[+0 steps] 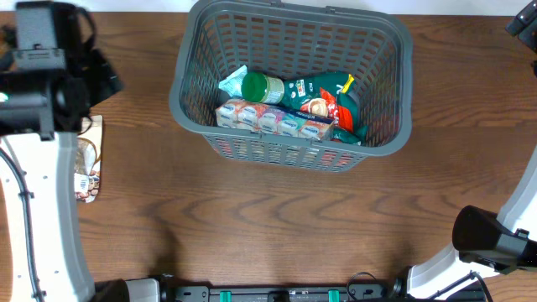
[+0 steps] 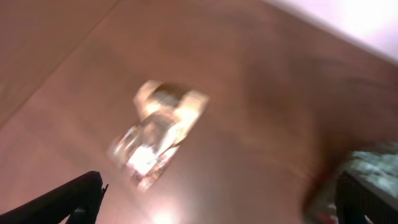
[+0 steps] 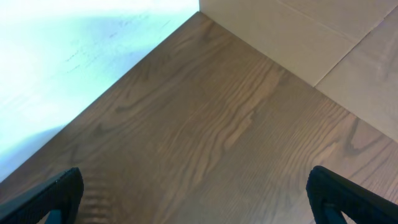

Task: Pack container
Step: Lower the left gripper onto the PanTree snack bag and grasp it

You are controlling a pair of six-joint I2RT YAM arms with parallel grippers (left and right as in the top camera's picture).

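The container (image 1: 189, 101), a dark grey slotted basket, stands at the back middle of the table. Inside lie a green-capped bottle (image 1: 262, 86), a row of pink and blue packets (image 1: 273, 120) and a green and red snack bag (image 1: 329, 99). One tan, glossy snack packet (image 1: 88, 159) lies on the table at the left, half under my left arm (image 1: 46, 84). In the blurred left wrist view this packet (image 2: 158, 134) lies ahead of my left gripper (image 2: 219, 186), which is open and empty above the wood. My right gripper (image 3: 194, 180) is open over bare table near a corner.
The right arm's base (image 1: 491, 239) sits at the front right, and a dark part of that arm (image 1: 524, 17) shows at the back right corner. In the right wrist view the table edge (image 3: 199, 14) lies ahead, with pale floor beyond.
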